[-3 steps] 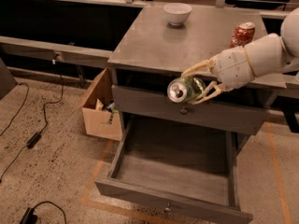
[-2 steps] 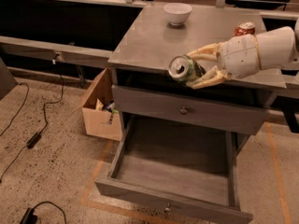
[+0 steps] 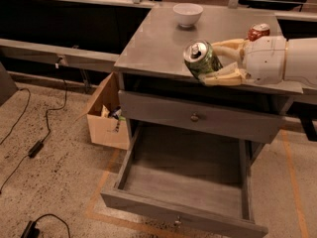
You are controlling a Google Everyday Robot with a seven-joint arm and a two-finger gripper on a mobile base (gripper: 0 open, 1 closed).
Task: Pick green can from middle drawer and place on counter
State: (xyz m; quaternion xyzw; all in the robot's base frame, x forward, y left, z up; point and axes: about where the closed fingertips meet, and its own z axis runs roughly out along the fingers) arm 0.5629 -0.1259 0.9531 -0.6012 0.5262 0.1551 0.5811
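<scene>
In the camera view we see the gripper [image 3: 215, 62] reach in from 3 o'clock. Its fingers hug the green can [image 3: 200, 58], tipped on its side over the counter's [image 3: 158, 39] front edge. The middle drawer [image 3: 183, 178] sits pulled out at 6 o'clock.

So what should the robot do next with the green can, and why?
Probably carry the green can a little further in over the counter and tip it upright. The gripper holds it tilted in its shut jaws near the counter's front edge, out of the open middle drawer, so letting go here might drop it.
</scene>
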